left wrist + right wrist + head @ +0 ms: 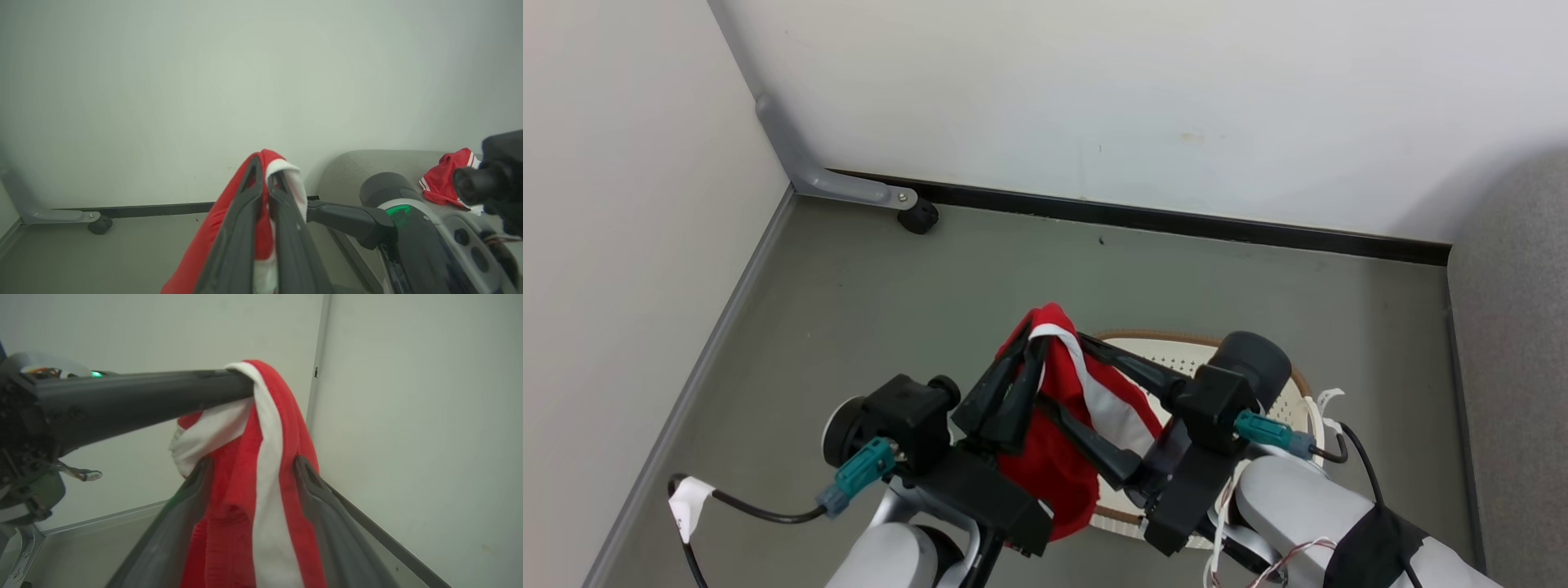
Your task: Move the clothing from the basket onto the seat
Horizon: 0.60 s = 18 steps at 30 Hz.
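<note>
The left tool is clamped shut on the upper fold of a red-and-white garment, which hangs raised above the basket standing on the floor. The right tool stands open, its two fingers spread wide to either side of the hanging cloth. A second red garment lies on the grey seat, right of the basket.

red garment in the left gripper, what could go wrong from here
1. The left gripper pinches the red garment only near its top fold; it could slip down toward the basket.
2. The open right gripper straddles the hanging cloth and may snag it on the swing to the seat.
</note>
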Motion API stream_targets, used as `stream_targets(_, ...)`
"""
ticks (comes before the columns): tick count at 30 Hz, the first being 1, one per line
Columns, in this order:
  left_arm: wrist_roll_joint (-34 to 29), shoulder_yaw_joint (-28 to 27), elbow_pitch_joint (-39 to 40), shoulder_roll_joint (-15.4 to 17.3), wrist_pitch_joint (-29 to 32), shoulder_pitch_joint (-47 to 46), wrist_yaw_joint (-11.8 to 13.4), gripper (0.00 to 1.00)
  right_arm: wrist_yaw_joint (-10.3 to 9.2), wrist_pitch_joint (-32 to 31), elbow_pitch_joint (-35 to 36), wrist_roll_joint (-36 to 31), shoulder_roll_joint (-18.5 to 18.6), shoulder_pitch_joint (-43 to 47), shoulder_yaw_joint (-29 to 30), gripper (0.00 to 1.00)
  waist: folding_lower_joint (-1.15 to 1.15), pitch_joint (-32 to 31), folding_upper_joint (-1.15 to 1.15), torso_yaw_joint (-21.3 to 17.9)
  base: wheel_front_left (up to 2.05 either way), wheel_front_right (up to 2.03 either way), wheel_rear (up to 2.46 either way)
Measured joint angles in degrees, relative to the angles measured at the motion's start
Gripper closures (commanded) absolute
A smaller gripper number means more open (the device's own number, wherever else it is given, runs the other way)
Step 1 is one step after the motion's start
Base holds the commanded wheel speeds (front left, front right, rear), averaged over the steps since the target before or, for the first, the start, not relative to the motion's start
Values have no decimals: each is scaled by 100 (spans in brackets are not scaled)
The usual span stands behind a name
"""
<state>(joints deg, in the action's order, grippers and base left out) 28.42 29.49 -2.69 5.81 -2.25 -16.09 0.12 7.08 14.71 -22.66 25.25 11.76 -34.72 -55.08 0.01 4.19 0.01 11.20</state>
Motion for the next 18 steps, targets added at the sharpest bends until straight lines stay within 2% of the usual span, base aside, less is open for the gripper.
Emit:
stream_targets(12,49,245,243,-54,149,1,-166,100,0,0,-53,316,133,-244,-290,0,0,32,0,7,0,0,0)
stream_targets(13,68,259,254,-55,169,1,-169,100,0,0,-65,334,136,-250,-304,13,0,33,0,7,0,0,0)
stream_targets(14,69,268,266,-55,172,1,-169,100,0,0,-75,356,140,-259,-314,51,0,35,0,8,0,0,0)
stream_targets(15,69,271,277,-58,172,1,-169,100,0,0,-80,359,140,-267,-315,64,0,38,0,8,0,0,0)
stream_targets(16,69,272,288,-59,174,1,-169,100,0,0,-90,368,140,-276,-315,97,0,41,0,8,0,0,0)
stream_targets(18,74,271,309,-59,210,1,-169,100,0,0,-114,412,138,-308,-315,100,0,49,0,7,0,0,0)
